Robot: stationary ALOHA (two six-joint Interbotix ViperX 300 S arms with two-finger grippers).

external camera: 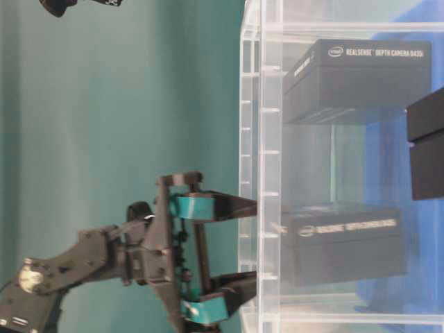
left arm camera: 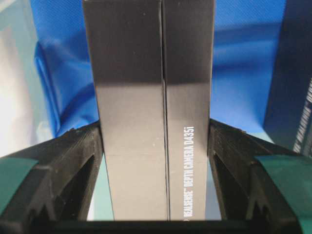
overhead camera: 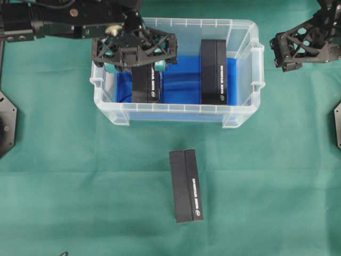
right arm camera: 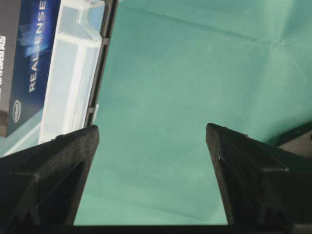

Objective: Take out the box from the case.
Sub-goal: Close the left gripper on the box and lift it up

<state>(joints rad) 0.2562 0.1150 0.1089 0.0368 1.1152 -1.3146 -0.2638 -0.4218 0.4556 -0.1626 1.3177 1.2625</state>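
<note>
the left hand (left arm camera: 156,161) is clamped on the long black cardboard box (overhead camera: 145,84) inside the clear plastic case (overhead camera: 242,114), so a straight lift comes next, while the right hand (overhead camera: 281,55) hangs wide open and empty.

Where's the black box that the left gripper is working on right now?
The black rectangular box stands in the left half of the clear plastic case, overhead view, clamped between the left gripper's fingers.

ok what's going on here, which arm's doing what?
The left gripper is down inside the clear case, its fingers pressed against both sides of the left box. That box is not out yet. A second box sits further right in the case, and a third box already lies on the green cloth in front. The right gripper hangs open beside the case, holding nothing.
</note>
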